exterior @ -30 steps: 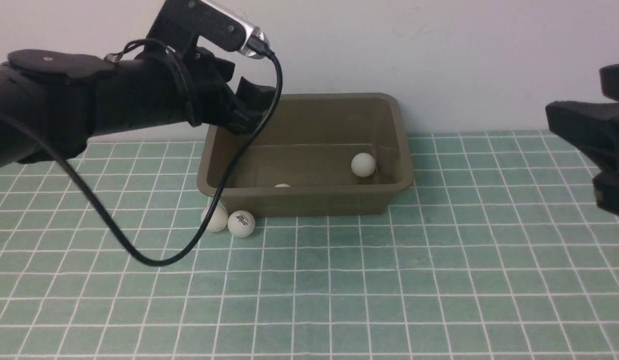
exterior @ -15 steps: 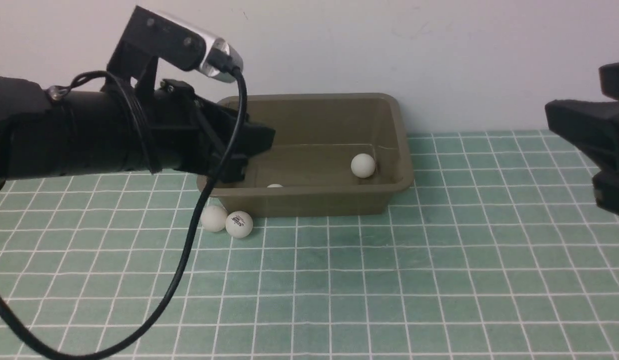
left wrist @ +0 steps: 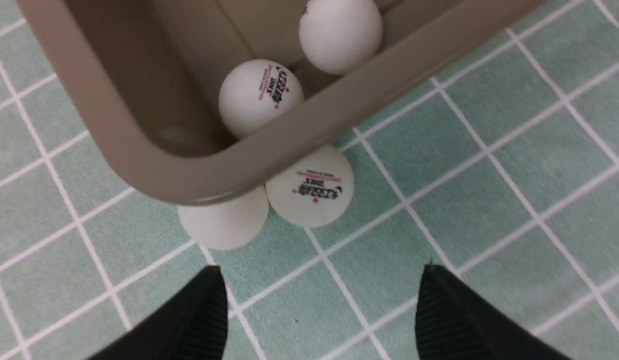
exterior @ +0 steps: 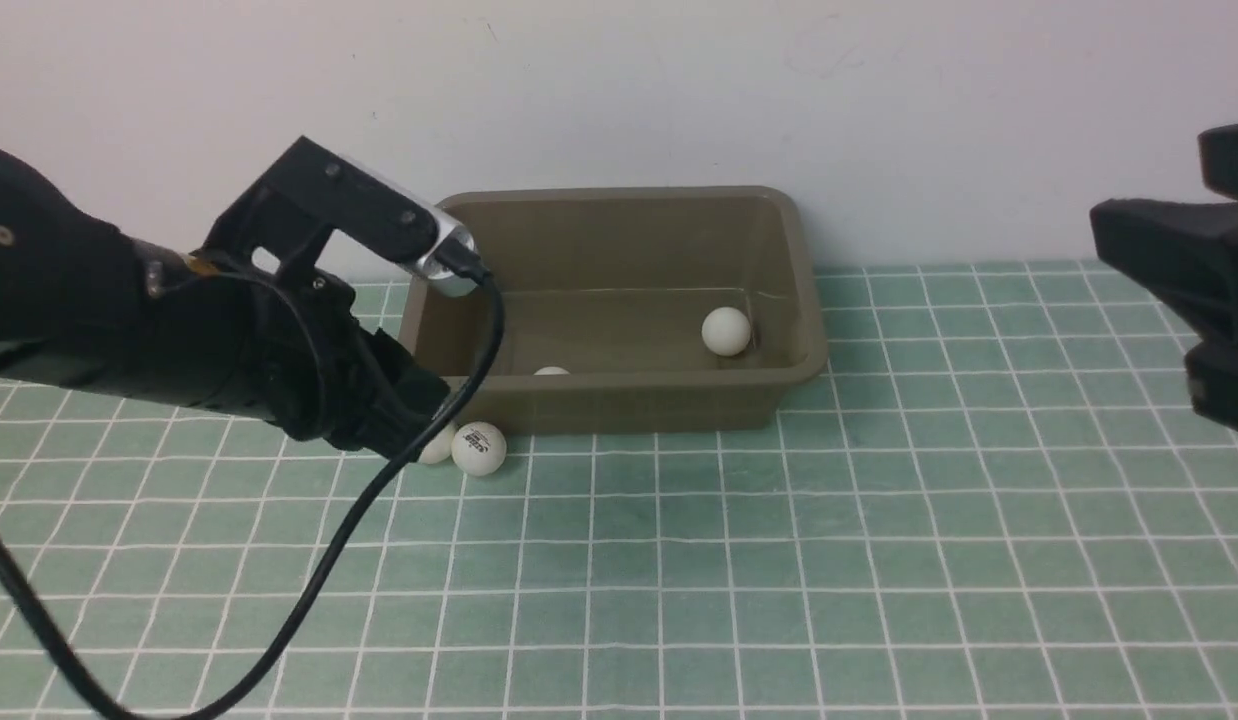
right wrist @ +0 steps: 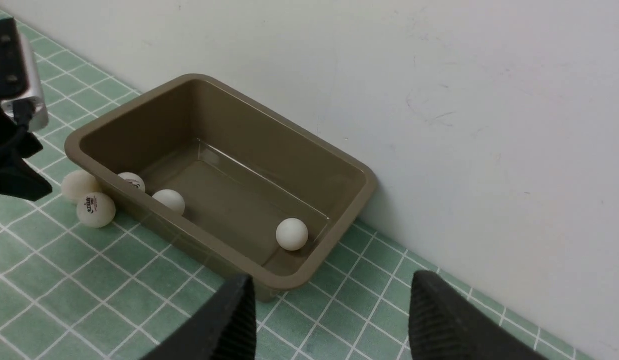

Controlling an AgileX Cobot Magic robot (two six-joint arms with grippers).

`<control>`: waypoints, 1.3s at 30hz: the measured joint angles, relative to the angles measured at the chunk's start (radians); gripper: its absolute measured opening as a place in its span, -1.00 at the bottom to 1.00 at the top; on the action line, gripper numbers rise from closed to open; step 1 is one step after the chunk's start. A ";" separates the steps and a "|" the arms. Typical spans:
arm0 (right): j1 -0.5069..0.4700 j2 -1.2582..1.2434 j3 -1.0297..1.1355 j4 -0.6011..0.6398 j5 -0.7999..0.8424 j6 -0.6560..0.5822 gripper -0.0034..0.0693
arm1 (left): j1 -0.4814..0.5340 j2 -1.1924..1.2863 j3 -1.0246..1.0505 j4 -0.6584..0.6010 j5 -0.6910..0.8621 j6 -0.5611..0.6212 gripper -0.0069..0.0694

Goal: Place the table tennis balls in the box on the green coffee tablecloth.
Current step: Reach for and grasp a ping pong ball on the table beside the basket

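Pale wall backs the tabletop, whose green coffee tablecloth (exterior: 779,560) runs from edge to edge. Against the far edge, a little left of the middle, stands the box (exterior: 619,405). The left arm (exterior: 179,340), which a second ago reached over the box's left end, has dropped toward the cloth just outside the box's near left corner. The left pincer (left wrist: 319,305) has gone from clenched to released; its jaws stand apart and bare, facing the two table tennis balls still outside. The right pincer (right wrist: 332,305) hangs toward the right edge, unmoved, jaws parted around nothing.

Three balls lie in the box: a lone ball (right wrist: 292,234) near its right end, and a printed ball (left wrist: 259,97) and its neighbour (left wrist: 339,32) by the near wall at the left end. Outside, the logo ball (left wrist: 309,187) and the plain ball (left wrist: 224,222) touch each other and sit tucked under the rim. So three are in and two remain, and the next pickup seems to be starting. That overhang leaves little room to close on either ball.
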 joint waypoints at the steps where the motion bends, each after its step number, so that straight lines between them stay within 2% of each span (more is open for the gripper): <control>1: 0.000 0.000 0.000 -0.007 0.000 -0.001 0.15 | 0.000 0.014 0.000 -0.008 -0.015 0.000 0.36; 11: 0.000 0.000 0.000 -0.018 -0.001 -0.001 0.15 | 0.000 0.077 0.000 -0.135 -0.061 0.005 0.36; 21: 0.000 0.000 0.000 -0.038 -0.001 -0.001 0.15 | 0.000 0.058 0.000 -0.150 -0.057 0.048 0.36; 29: 0.000 0.000 0.000 -0.044 -0.001 -0.001 0.15 | 0.000 -0.037 0.000 -0.171 0.011 0.069 0.36; 34: 0.000 0.000 0.000 -0.052 -0.001 -0.001 0.15 | 0.003 -0.174 0.000 -0.152 0.019 0.096 0.36; 39: 0.000 0.000 0.000 -0.055 -0.001 -0.001 0.15 | 0.088 -0.246 0.000 -0.060 0.047 0.110 0.36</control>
